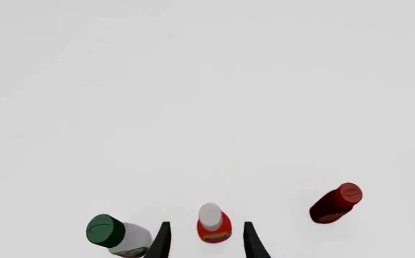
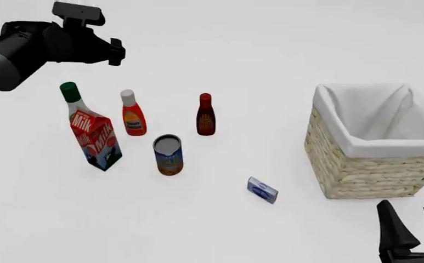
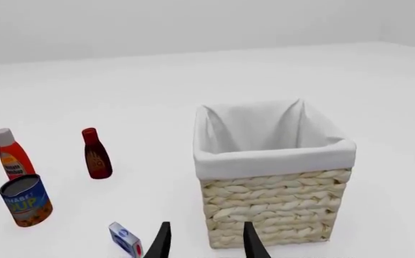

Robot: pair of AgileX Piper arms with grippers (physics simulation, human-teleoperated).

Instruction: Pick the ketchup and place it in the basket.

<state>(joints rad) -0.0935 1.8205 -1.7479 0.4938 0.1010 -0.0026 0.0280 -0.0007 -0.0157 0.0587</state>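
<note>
The ketchup (image 2: 133,115) is a red-orange squeeze bottle with a tall pale cap, standing upright at the left of the table. My left gripper (image 2: 113,51) hangs open well above it. In the left wrist view the ketchup (image 1: 213,226) shows from above between the two dark fingertips (image 1: 161,243), with clear space on both sides. The basket (image 2: 358,149), pale wicker with a white lining, stands at the right with nothing in it. Near the front edge, just in front of the basket (image 3: 271,157), my right gripper (image 2: 413,220) is open and holds nothing.
A green-capped bottle (image 2: 71,97) and a milk carton (image 2: 95,137) stand left of the ketchup. A dark maroon bottle (image 2: 205,115) is to its right, a can (image 2: 168,155) in front of it. A small blue box (image 2: 262,190) lies between the can and the basket.
</note>
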